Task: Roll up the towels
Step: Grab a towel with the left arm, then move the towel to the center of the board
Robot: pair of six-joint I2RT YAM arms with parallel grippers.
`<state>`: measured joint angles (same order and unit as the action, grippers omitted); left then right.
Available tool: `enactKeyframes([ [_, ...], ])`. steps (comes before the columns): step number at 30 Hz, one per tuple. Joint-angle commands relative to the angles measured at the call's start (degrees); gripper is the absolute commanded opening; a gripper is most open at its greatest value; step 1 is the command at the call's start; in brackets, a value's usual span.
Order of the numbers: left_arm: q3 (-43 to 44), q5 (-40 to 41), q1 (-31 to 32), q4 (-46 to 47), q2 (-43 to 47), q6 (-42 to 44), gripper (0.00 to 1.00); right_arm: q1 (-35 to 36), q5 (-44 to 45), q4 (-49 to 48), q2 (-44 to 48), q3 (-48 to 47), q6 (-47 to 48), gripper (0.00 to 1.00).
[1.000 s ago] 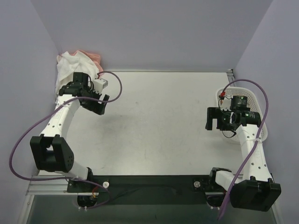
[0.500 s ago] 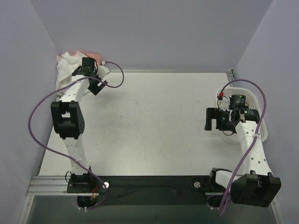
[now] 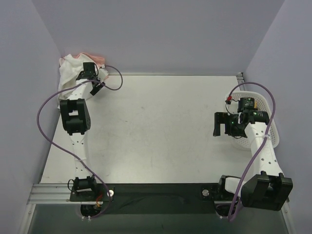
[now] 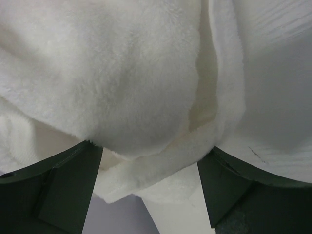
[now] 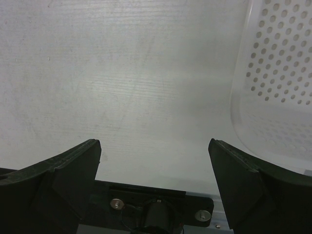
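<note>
The towels lie heaped in the table's far left corner: a white towel [image 3: 67, 70] in front and a salmon-pink towel [image 3: 99, 60] behind it. My left gripper [image 3: 87, 69] is stretched out to the heap and pushed against the white towel. In the left wrist view the white towel [image 4: 122, 73] fills the frame, and a folded hem of it hangs between the wide-apart fingers of the left gripper [image 4: 151, 148], which stands open. My right gripper [image 3: 220, 124] hovers open over bare table beside the basket, and in the right wrist view the right gripper [image 5: 153, 144] holds nothing.
A white perforated plastic basket [image 3: 274, 134] stands at the table's right edge, close to the right wrist; its wall [image 5: 278, 73] shows in the right wrist view. Purple-grey walls close in the back and both sides. The white table [image 3: 161, 122] lies between the arms.
The left arm has stretched out toward the far left corner and pushed its gripper into the white towel. The right arm has barely moved.
</note>
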<state>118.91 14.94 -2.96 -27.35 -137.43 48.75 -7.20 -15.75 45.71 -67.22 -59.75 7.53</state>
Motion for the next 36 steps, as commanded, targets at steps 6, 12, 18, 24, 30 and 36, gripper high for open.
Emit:
enactKeyframes([
  [6,1.94,-4.38,-1.08,-4.35,2.06,-2.52,0.37,-0.62,-0.69,3.24,-0.28,-2.13,0.91,0.99],
  [12,8.07,-12.12,1.37,-18.68,10.67,-5.51,0.0,-0.62,-2.18,3.42,-0.37,-3.45,0.64,0.96],
  [18,10.91,-20.81,11.82,-31.52,22.54,-8.93,0.0,-0.62,-4.02,3.86,-0.1,-5.03,0.64,0.95],
  [24,4.5,-24.42,28.08,-36.28,29.14,-18.15,0.09,-0.62,-6.66,4.91,-1.68,-6.96,0.64,0.95],
  [30,1.5,-31.98,34.87,-36.28,28.27,-31.95,0.97,-0.62,-9.03,6.58,-4.67,-10.12,0.82,0.95],
  [36,-5.94,-32.78,30.31,-34.08,31.78,-32.85,0.92,2.0,-10.97,7.11,-6.43,-11.09,1.7,0.93],
])
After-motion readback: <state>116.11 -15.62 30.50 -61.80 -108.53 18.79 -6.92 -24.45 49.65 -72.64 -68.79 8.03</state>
